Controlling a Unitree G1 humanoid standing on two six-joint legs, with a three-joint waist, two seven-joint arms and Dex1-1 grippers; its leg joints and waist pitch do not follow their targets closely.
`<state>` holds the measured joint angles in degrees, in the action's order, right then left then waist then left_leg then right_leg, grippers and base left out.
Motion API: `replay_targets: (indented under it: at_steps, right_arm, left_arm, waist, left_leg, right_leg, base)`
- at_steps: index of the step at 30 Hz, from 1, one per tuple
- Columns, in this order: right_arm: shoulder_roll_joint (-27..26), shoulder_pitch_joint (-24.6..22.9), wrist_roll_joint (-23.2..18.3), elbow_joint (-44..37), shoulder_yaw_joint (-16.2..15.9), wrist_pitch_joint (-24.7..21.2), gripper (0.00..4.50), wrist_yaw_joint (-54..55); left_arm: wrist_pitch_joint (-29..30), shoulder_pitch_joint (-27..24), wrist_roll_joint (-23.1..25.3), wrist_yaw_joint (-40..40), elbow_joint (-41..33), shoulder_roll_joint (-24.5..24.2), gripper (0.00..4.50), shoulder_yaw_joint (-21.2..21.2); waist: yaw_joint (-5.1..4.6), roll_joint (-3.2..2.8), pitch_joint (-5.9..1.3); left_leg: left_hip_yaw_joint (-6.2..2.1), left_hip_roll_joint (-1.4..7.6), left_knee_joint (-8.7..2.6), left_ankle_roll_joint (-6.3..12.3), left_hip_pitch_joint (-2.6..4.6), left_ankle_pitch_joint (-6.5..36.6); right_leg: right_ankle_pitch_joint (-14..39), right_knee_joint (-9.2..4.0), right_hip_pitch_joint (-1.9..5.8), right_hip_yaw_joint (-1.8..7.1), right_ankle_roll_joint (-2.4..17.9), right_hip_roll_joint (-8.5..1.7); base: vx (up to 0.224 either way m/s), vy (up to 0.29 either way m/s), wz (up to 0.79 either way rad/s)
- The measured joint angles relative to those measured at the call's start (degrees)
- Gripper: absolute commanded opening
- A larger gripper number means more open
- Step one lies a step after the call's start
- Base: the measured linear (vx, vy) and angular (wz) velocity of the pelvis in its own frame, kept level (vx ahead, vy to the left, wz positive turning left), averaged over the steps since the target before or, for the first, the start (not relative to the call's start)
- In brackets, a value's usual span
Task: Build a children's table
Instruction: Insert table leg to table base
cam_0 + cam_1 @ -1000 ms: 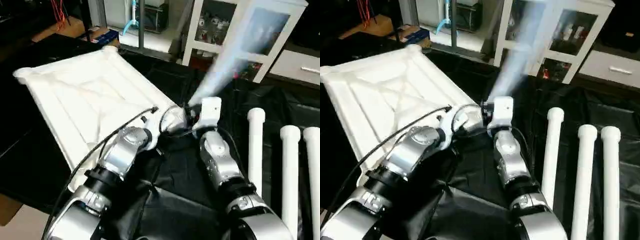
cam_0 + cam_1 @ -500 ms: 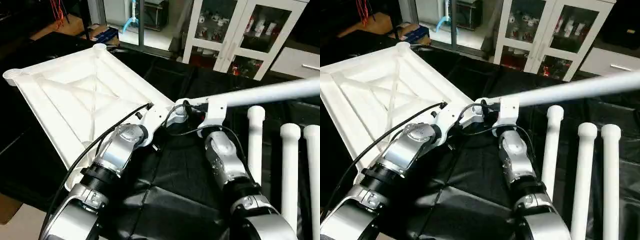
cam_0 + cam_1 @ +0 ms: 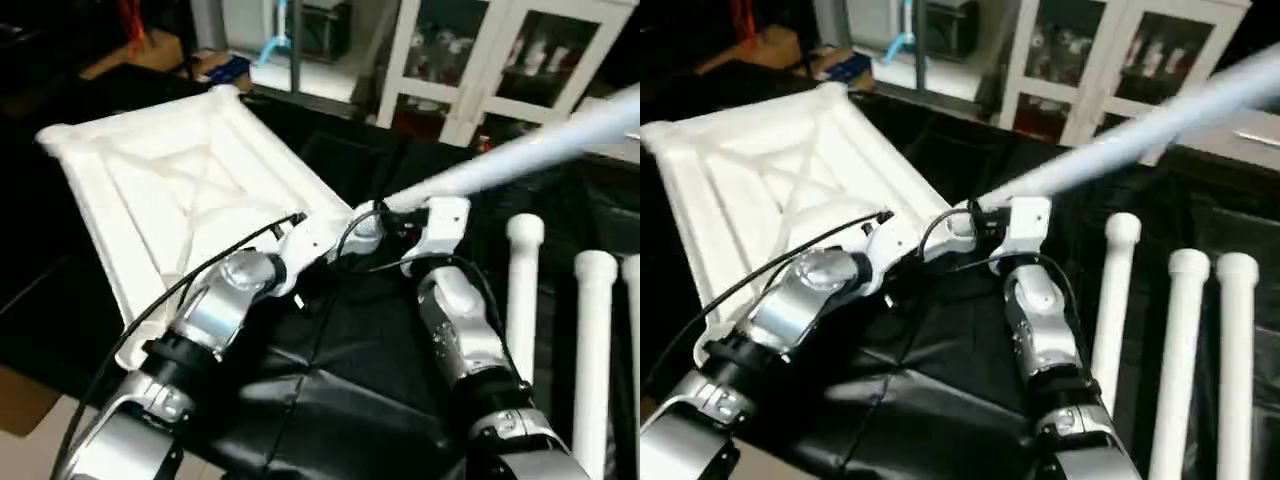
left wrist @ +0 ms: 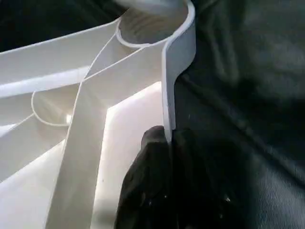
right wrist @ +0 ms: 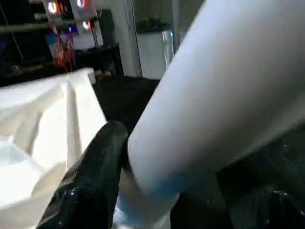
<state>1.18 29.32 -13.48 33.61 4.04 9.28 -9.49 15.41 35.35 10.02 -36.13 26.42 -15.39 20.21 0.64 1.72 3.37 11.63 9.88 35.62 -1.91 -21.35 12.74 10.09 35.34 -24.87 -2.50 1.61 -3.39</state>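
The white tabletop (image 3: 170,200) lies upside down on the left, its X-braced ribs facing up. My left gripper (image 4: 167,143) is shut on the tabletop's rim, just short of the near-right corner socket (image 4: 152,24). My right gripper (image 3: 392,218) is shut on a white tube leg (image 3: 520,150), whose lower end sits at that corner socket. The leg slants up and away to the right. One black finger (image 5: 95,176) presses against the leg (image 5: 214,95). Three more legs (image 3: 1115,290) lie side by side on the right.
A black cloth (image 3: 370,380) covers the work surface under the parts. The white glass-door cabinet (image 3: 500,50) stands at the back, behind the raised leg. The surface's left edge drops to the floor (image 3: 20,400).
The held leg swung from pointing steeply up and back down to nearly level, and now tilts up again to the right. My left gripper stays on the rim. The camera shifted slightly.
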Motion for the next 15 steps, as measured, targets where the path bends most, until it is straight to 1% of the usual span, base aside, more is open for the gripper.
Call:
replay_targets:
  at_steps: [1, 2, 3, 4, 6, 8, 9, 10, 12, 15]
  right_arm:
    - [1.0, -0.4, -0.5, -1.5, 0.8, -0.7, 2.47, -0.1]
    - [1.6, -0.6, -0.9, -2.3, 1.5, -1.2, 2.33, -0.2]
    - [2.0, -0.8, -1.5, -3.2, 2.2, -1.6, 2.33, -0.3]
    - [2.2, -1.3, -2.2, -5.0, 2.8, -2.2, 2.12, -0.6]
    - [2.6, -2.3, -3.1, -7.2, 3.1, -3.3, 2.00, -1.0]
    - [3.2, -3.6, -4.6, -10.2, 3.2, -4.8, 1.87, -1.7]
    - [3.7, -4.0, -5.0, -11.2, 3.3, -5.3, 1.85, -2.0]
    - [4.3, -4.3, -5.8, -12.6, 3.6, -6.1, 1.85, -2.4]
    - [5.1, -4.3, -7.0, -14.8, 4.5, -7.4, 1.83, -3.2]
    - [6.6, -4.3, -8.0, -16.6, 5.2, -8.7, 1.82, -4.0]
  left_arm:
    - [-1.4, 0.0, -0.1, -0.6, 0.5, -0.7, 0.00, 0.0]
    - [-2.4, 0.0, -0.1, -0.8, 1.0, -1.2, 0.00, -0.1]
    - [-3.3, 0.0, -0.1, -1.0, 1.4, -1.6, 0.00, -0.1]
    - [-4.8, 0.0, -0.1, -1.3, 2.0, -2.0, 0.00, -0.1]
    - [-7.2, -0.1, -0.2, -2.1, 3.0, -2.5, 0.00, 0.0]
    - [-10.7, -0.6, -0.4, -4.3, 3.5, -3.8, 0.00, 0.1]
    - [-12.1, -0.9, -0.4, -5.4, 3.6, -4.3, 0.00, 0.3]
    - [-14.5, -0.9, -0.5, -7.0, 4.0, -4.9, 0.00, 0.9]
    - [-17.8, -0.9, -0.7, -8.9, 5.2, -5.1, 0.00, 1.6]
    - [-21.5, -0.7, -1.2, -11.1, 6.8, -5.5, 0.00, 2.2]
  waist:
    - [0.04, -0.23, 0.12]
    - [0.03, -0.35, 0.19]
    - [-0.03, -0.47, 0.24]
    - [-0.03, -0.82, 0.32]
    - [-0.03, -1.14, 0.30]
    - [0.14, -1.62, 0.27]
    - [0.32, -1.80, 0.21]
    - [0.68, -2.12, 0.18]
    - [1.02, -2.65, 0.12]
    - [1.30, -2.85, 0.15]
  left_leg:
    - [0.00, -0.01, 0.04, 0.00, 0.00, 0.0]
    - [0.02, -0.02, 0.06, 0.00, 0.00, 0.0]
    - [0.02, -0.02, 0.08, 0.00, -0.01, 0.0]
    - [0.01, -0.02, 0.09, 0.00, 0.00, 0.0]
    - [0.00, -0.02, 0.09, 0.00, 0.00, 0.0]
    - [-0.06, 0.01, 0.09, -0.01, -0.02, 0.0]
    - [-0.06, 0.01, 0.09, -0.01, -0.01, 0.0]
    - [-0.08, 0.01, 0.10, -0.01, -0.03, 0.0]
    - [-0.03, -0.06, 0.10, 0.00, 0.01, 0.0]
    - [-0.03, -0.04, 0.10, -0.03, 0.16, 0.0]
  right_leg:
    - [0.0, -0.02, 0.05, 0.02, 0.0, -0.01]
    - [-0.1, -0.03, 0.05, 0.05, 0.1, -0.02]
    - [-0.1, -0.03, 0.05, 0.04, 0.1, -0.02]
    - [-0.1, -0.05, 0.08, 0.03, 0.1, -0.02]
    - [-0.1, -0.04, 0.07, 0.03, 0.1, -0.01]
    - [-0.1, -0.04, 0.08, -0.03, 0.1, 0.01]
    - [-0.1, -0.04, 0.08, -0.03, 0.1, 0.01]
    - [-0.1, -0.06, 0.09, -0.04, 0.1, 0.01]
    - [-0.1, -0.10, 0.15, 0.04, 0.0, -0.04]
    - [-0.1, -0.06, 0.33, 0.01, 0.0, -0.04]
  base:
    - [0.000, 0.000, 0.00]
    - [0.000, 0.000, 0.00]
    - [0.000, 0.000, 0.00]
    - [0.000, 0.000, 0.00]
    - [0.000, 0.000, 0.00]
    - [0.000, 0.000, 0.00]
    - [0.000, 0.000, 0.00]
    - [0.000, 0.000, 0.00]
    - [0.000, 0.000, 0.00]
    - [0.000, 0.000, 0.00]
